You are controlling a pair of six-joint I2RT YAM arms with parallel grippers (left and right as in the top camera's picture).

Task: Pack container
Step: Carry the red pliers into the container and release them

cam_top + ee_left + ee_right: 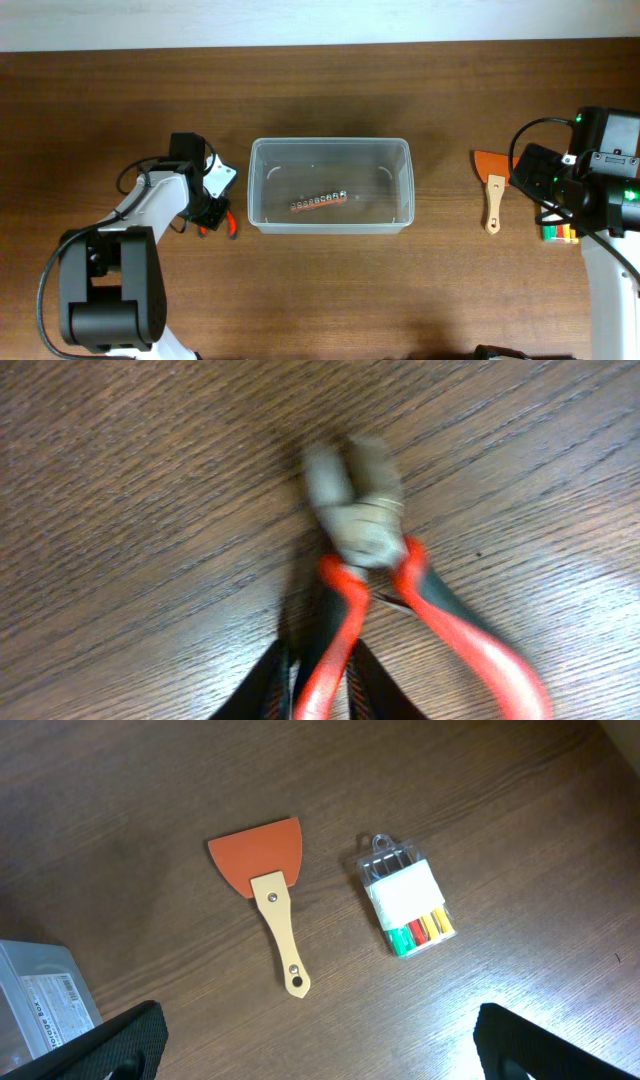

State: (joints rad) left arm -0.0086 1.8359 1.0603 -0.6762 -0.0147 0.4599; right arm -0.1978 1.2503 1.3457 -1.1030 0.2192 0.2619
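The container point(262, 150) is a large clear plastic bin at the table's middle, with a strip of sockets point(318, 201) lying in it. Its corner shows at the lower left of the right wrist view point(40, 1000). My left gripper point(212, 214) is down at the table to the left of the bin, shut on one red handle of the pliers point(224, 223). In the left wrist view the pliers point(360, 520) lie on the wood with the fingers point(322, 695) pinching the left handle. My right gripper point(320, 1050) is open and empty above the table on the right point(565, 205).
An orange scraper with a wooden handle point(492, 185) point(270, 910) lies right of the bin. A small clear pack of screwdrivers with coloured handles point(560, 236) point(405, 900) lies beside it, partly under the right arm. The table's far edge runs along the top.
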